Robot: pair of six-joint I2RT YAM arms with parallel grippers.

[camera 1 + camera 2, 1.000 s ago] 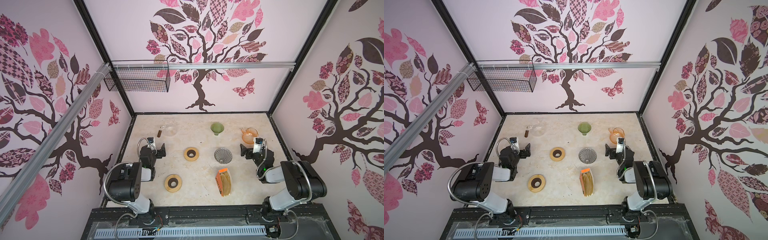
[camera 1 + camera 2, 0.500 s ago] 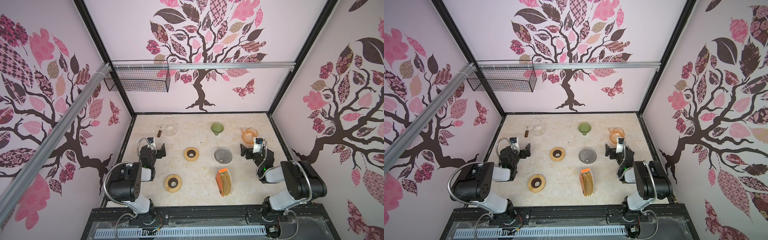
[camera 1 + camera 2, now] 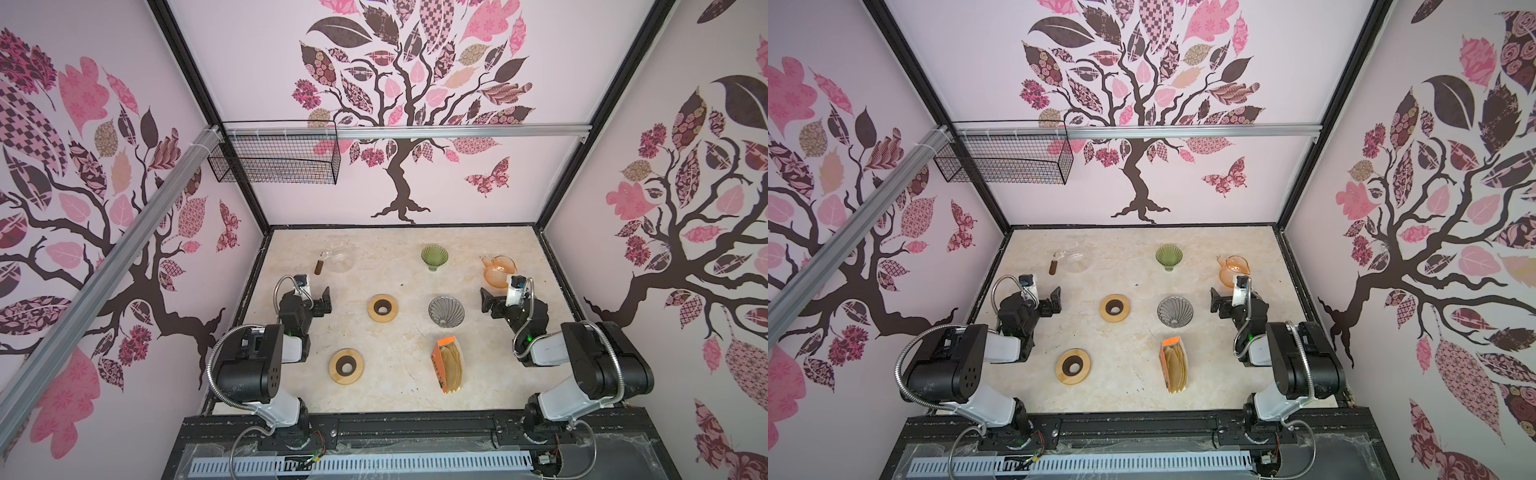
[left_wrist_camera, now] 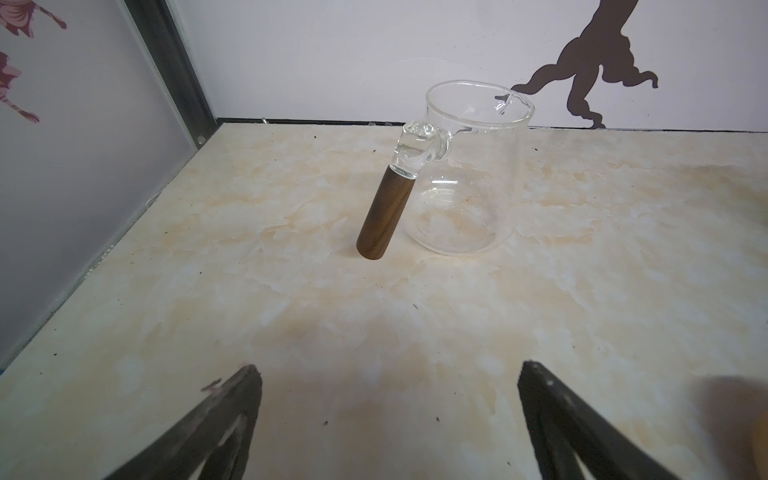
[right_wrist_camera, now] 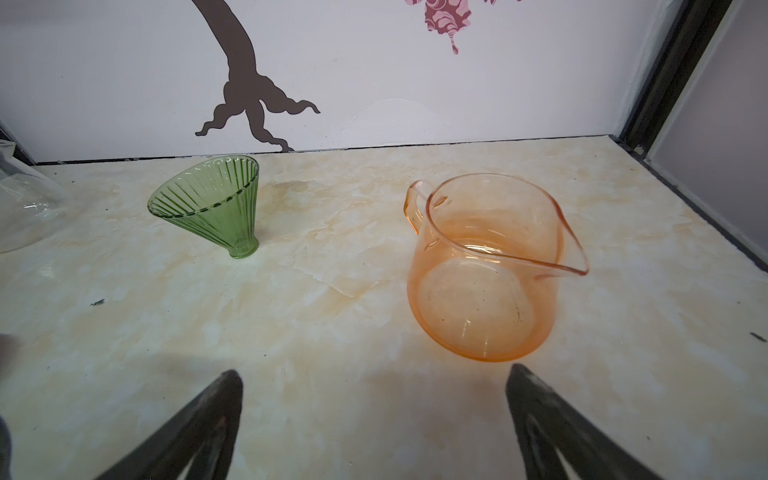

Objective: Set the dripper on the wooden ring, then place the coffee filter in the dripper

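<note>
A stack of tan coffee filters stands in an open orange box (image 3: 449, 368) (image 3: 1174, 365) near the front of the marble table. Behind it a grey ribbed dripper (image 3: 446, 311) (image 3: 1175, 311) rests on the table. A green ribbed glass dripper (image 3: 434, 255) (image 5: 212, 205) stands upright farther back. My left gripper (image 3: 322, 301) (image 4: 388, 368) is open and empty at the left, low over bare table. On the right my right gripper (image 3: 488, 301) (image 5: 374, 371) is also open and empty, right of the grey dripper.
A clear glass server with a wooden handle (image 4: 465, 174) (image 3: 338, 262) stands ahead of the left gripper. An orange glass pitcher (image 5: 486, 270) (image 3: 498, 270) sits just ahead of the right gripper. Two wooden rings (image 3: 382, 308) (image 3: 346, 366) lie left of centre. A wire basket (image 3: 274, 153) hangs on the back wall.
</note>
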